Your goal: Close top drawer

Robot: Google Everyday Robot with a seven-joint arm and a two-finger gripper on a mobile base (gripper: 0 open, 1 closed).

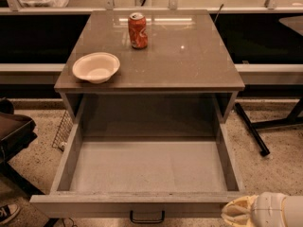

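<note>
The top drawer [147, 174] is pulled out of the grey-brown cabinet, its pale grey inside empty. Its front panel runs along the bottom of the view, with the small dark loop handle [147, 217] at centre. My gripper [236, 212] shows at the bottom right corner, pale cream, right by the right end of the drawer front. It is to the right of the handle and holds nothing that I can see.
A white bowl [96, 66] and a dented red soda can [138, 30] stand on the cabinet top [189, 56]. A dark chair [12, 136] is at the left, a wire rack [63, 130] beside the drawer, black table legs [253, 131] at the right.
</note>
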